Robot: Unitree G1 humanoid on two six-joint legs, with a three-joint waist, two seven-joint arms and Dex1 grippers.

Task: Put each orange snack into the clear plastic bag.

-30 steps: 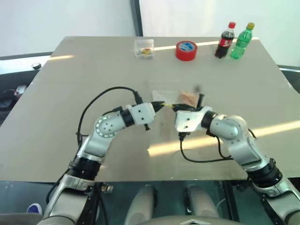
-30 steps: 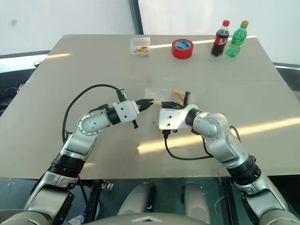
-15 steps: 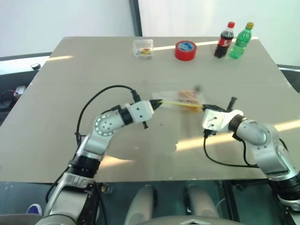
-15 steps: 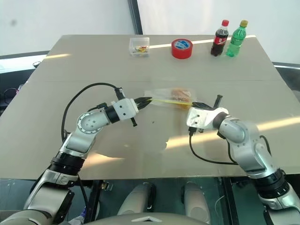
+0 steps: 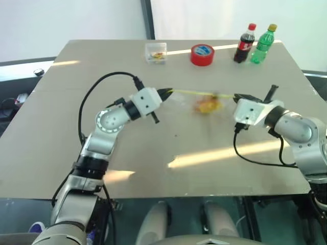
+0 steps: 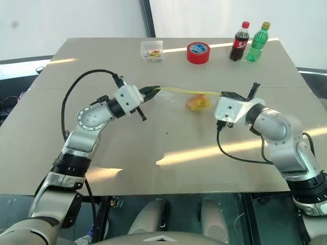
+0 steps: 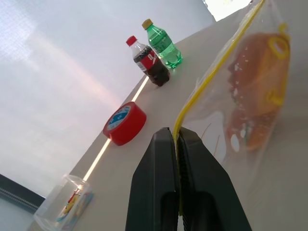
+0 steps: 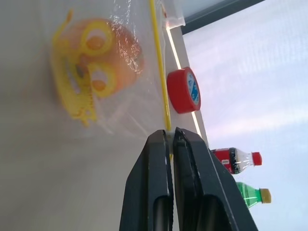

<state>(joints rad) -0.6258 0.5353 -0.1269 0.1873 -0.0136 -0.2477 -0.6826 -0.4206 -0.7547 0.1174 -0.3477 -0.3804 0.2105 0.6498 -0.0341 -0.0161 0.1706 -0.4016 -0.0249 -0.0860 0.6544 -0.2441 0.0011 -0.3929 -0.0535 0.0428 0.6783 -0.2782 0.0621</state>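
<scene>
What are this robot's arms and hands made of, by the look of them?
Each arm is a chain of rounded silver-grey segments joined by black rings, ending in a white boxy wrist block. A loose black cable loops from each wrist back along the arm. The left hand and right hand each have two slim, glossy black fingers.

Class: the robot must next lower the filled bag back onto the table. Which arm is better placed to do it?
Neither alone: the left gripper and right gripper each pinch one end of the clear plastic bag at its yellow strip, orange snacks hanging inside.
</scene>
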